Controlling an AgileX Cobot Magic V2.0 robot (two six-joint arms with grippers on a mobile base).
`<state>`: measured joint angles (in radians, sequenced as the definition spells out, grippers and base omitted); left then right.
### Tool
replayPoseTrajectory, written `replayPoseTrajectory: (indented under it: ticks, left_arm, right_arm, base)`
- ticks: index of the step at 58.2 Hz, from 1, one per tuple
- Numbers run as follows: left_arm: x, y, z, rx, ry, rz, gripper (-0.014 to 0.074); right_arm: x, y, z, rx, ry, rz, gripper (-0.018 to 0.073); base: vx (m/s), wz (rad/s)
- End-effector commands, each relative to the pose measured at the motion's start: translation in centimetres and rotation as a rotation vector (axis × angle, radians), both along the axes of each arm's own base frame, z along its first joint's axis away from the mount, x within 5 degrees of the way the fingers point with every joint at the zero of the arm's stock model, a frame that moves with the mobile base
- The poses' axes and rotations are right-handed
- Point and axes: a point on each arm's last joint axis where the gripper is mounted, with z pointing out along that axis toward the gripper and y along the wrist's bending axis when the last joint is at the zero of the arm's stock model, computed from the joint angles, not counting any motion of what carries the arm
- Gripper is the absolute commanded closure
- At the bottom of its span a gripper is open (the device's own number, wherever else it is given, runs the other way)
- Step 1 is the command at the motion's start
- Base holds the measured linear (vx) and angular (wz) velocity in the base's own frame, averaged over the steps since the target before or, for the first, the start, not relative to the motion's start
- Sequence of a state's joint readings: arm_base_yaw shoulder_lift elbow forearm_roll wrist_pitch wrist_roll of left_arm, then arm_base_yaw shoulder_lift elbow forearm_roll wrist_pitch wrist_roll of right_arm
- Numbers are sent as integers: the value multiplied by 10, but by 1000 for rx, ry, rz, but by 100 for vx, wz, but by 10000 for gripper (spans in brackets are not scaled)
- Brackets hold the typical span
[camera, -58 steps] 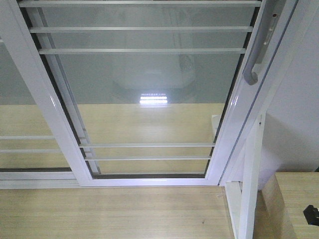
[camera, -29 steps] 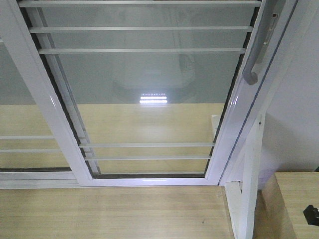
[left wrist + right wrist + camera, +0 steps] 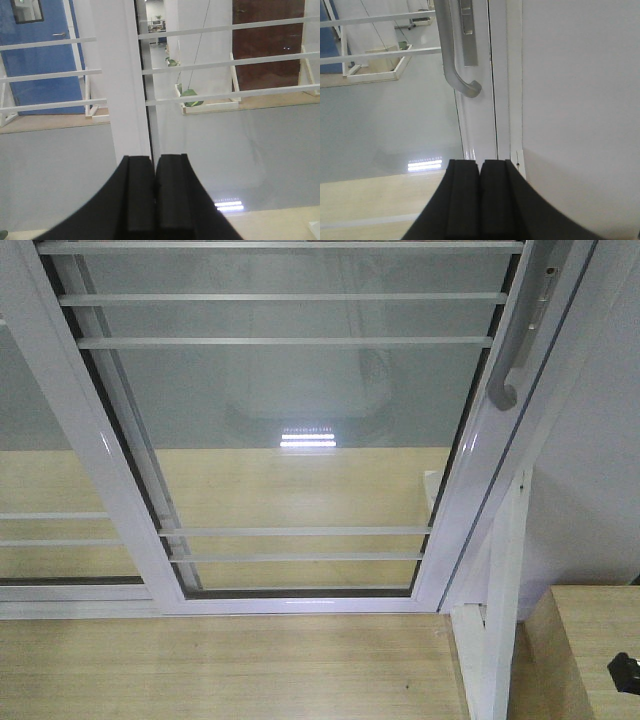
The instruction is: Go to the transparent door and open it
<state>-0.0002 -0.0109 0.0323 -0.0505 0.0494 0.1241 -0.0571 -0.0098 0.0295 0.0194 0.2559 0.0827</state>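
The transparent door [image 3: 300,430] fills the front view: clear glass in a white frame with thin white horizontal bars. Its curved silver-grey pull handle [image 3: 515,340] is on the right stile, and shows in the right wrist view [image 3: 454,60] above and left of my right gripper [image 3: 480,164]. The right gripper is shut and empty, a short way from the stile. My left gripper [image 3: 154,159] is shut and empty, facing a white upright stile [image 3: 122,80] with glass on both sides. No gripper shows in the front view.
A second white-framed glass panel [image 3: 45,500] without a handle overlaps the door on the left. A white wall [image 3: 580,100] stands right of the door frame. A wooden surface [image 3: 595,650] sits at the bottom right. Light wood flooring [image 3: 230,670] lies before the track.
The view has shifted very slightly; the door and handle stay almost in the same place. The door has not slid.
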Motion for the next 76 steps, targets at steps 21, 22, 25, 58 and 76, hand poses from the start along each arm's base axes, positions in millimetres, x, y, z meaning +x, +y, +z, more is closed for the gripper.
replayPoseTrajectory:
  ticks: [21, 22, 25, 58, 76]
  left_arm:
    - [-3, 1, 14, -14, -198, 10, 603]
    - [-3, 1, 15, -18, -212, 11, 603]
    - [-4, 1, 18, -18, -246, 12, 603]
    - [-18, 2, 55, -298, -581, -67, 603]
    - [-25, -1, 129, -43, -476, -25, 603]
  right_arm:
    - [2, -1, 10, -32, -112, -5, 565]
    - [2, -1, 11, -33, -128, -5, 565]
    - [3, -1, 15, -35, -168, -6, 565]
    - [-8, 0, 100, 6, -461, -7, 564]
    - [25, -2, 207, -92, -488, -9, 564]
  base:
    - [0, 0]
    - [0, 0]
    - [0, 0]
    - [0, 0]
    - [0, 0]
